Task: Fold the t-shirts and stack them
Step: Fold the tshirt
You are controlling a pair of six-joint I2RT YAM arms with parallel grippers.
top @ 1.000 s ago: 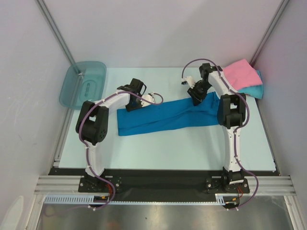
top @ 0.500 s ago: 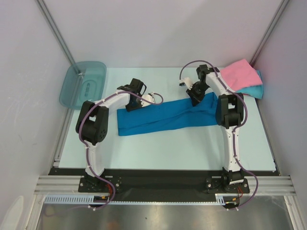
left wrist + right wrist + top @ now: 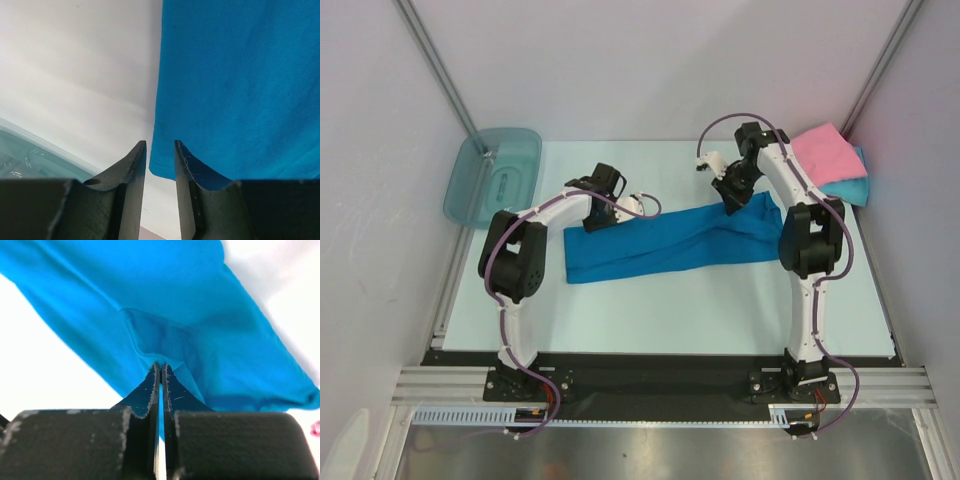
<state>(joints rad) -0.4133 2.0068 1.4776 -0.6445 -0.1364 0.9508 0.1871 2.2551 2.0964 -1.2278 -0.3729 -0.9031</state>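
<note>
Your right tool (image 3: 160,367) has snapped together since a second ago and now pinches a fold in the deep blue t-shirt (image 3: 660,240) near its right end. The shirt lies long-ways, left to right, across the desk (image 3: 650,300). Your left tool (image 3: 160,145), part spread, sits at its left-hand far edge.

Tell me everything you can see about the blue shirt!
The blue shirt is soft, plain cloth with no print. It is folded into a long band that lies flat across the table, slanting a little. Near its right end the cloth puckers where the right gripper is shut on a pinch of it. The left gripper is at its far edge with jaws apart, and no grip shows there.
</note>
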